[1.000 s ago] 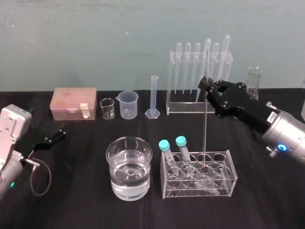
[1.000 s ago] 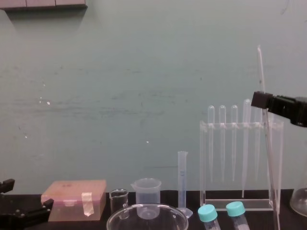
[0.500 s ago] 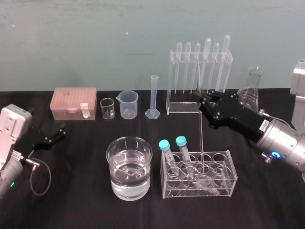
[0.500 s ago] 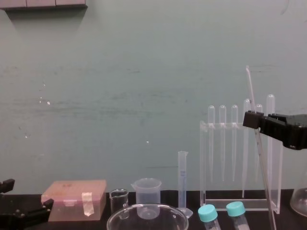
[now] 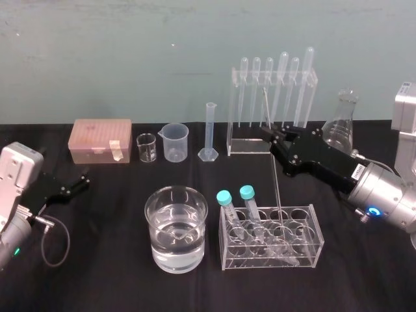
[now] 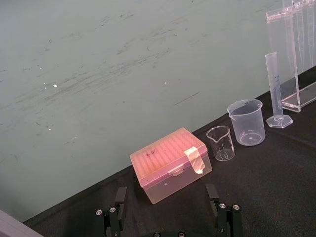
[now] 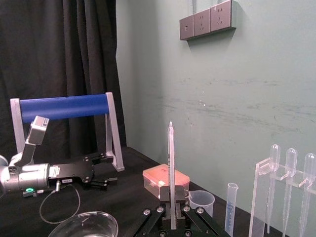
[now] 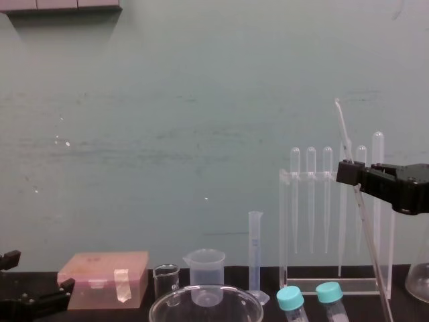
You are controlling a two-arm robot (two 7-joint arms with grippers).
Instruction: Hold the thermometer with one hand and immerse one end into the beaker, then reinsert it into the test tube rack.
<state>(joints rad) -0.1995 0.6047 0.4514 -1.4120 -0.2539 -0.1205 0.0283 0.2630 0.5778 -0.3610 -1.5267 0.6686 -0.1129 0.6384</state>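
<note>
My right gripper is clamped on the thermometer, a long thin clear glass rod. In the right wrist view the rod stands up between the closed black fingers. The grip is partway down the stem, with a good length of glass showing above it in the chest view. There the rod is tilted, its top leaning to the left.

Its lower end runs down into the test tube rack, a low clear plastic block of round wells. It goes into a well just right of two angled tubes with teal caps. I cannot tell whether the tip touches the bottom.

Just left of the rack, apart from it, sits the beaker, a wide round clear glass vessel about half full of clear liquid.

Along the back of the black table stands a tall clear acrylic stand holding six bulb-topped plastic pipettes. To its right is a clear conical flask. To its left are a slim graduated cylinder, a frosted spouted plastic beaker, a small glass beaker and a closed pink plastic box. The two small beakers look empty.

My left gripper rests at the table's left edge, fingers spread apart.
</note>
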